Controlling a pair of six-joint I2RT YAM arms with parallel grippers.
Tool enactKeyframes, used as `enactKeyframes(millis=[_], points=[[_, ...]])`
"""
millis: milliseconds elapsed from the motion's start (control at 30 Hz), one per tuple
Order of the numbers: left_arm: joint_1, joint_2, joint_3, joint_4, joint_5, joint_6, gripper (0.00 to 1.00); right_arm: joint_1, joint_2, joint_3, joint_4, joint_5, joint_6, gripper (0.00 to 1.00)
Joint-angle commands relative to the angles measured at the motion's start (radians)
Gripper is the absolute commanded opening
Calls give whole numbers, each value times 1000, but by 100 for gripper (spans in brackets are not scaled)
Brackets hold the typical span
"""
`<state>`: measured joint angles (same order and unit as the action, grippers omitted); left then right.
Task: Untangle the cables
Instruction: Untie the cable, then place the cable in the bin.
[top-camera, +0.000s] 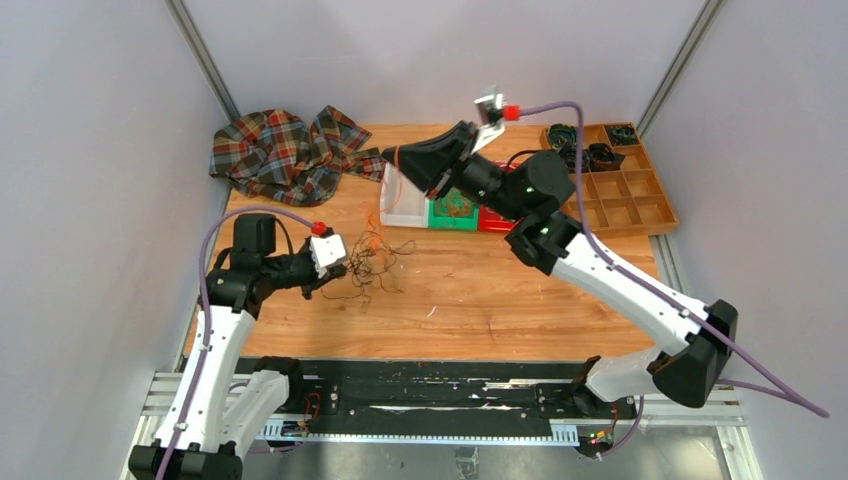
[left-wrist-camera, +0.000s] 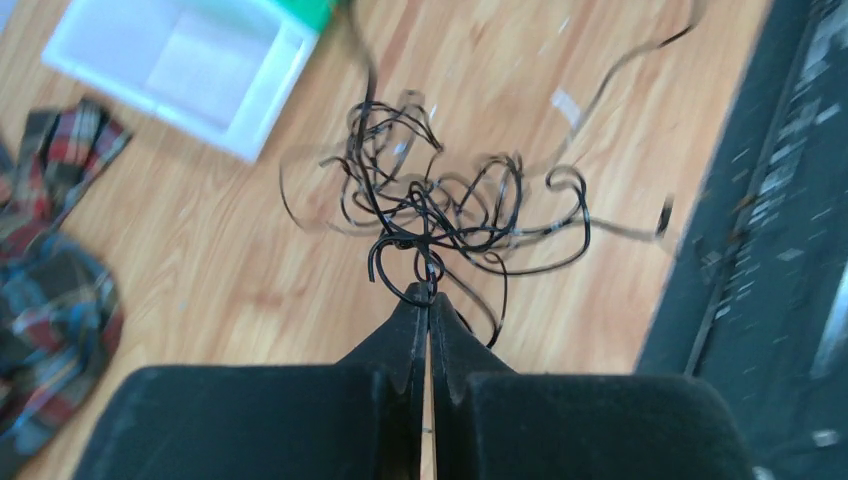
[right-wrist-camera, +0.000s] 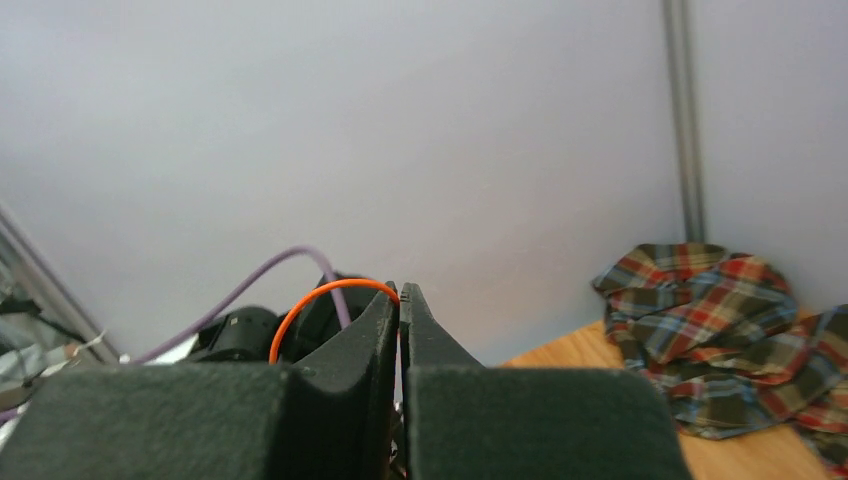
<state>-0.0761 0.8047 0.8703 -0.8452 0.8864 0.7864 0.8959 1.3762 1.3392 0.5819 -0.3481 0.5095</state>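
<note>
A loose tangle of thin black and copper-orange cables (top-camera: 372, 262) hangs above the wooden table (top-camera: 480, 300), left of centre. My left gripper (top-camera: 345, 272) is raised over the table at the tangle's left edge. In the left wrist view the left gripper (left-wrist-camera: 428, 290) is shut on a black cable loop at the near side of the tangle of cables (left-wrist-camera: 440, 200). My right gripper (top-camera: 390, 158) is raised over the back of the table. The right gripper (right-wrist-camera: 400, 290) is shut on a thin orange cable (right-wrist-camera: 320, 293) that arcs off to the left.
A plaid cloth (top-camera: 285, 150) is bunched at the back left. White (top-camera: 405, 205), green (top-camera: 455, 212) and red (top-camera: 495, 222) bins sit under the right arm. A brown compartment tray (top-camera: 625, 195) with dark coiled rolls (top-camera: 585, 150) stands at the back right.
</note>
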Motion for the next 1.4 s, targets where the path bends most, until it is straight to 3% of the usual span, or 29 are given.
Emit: enactKeyframes(millis=[0,100,367,567,667,767,933,1233,1367], points=[[-5,45,-76,-21,-342,296,1,-107,-90,47,-30,9,59,1],[-5,99,-114,-20,-469,366,1,-168,-126,40,-55,10,63,0],[-4,117,-226,84,-638,454,1,-302,-173,68,-181,31,23,0],[9,122,-368,200,-918,638,1,-403,-206,116,-257,44,16,1],[51,124,-436,264,-964,710,1,-461,-218,151,-279,41,25,0],[69,149,-438,297,-983,688,1,-510,-214,199,-329,50,6,1],[71,137,-374,238,-927,629,1,-578,-188,230,-362,58,-1,1],[72,87,-83,-23,-635,454,1,-574,-6,180,-438,53,-92,1],[71,63,10,-113,-512,400,1,-540,85,161,-466,140,-214,1]])
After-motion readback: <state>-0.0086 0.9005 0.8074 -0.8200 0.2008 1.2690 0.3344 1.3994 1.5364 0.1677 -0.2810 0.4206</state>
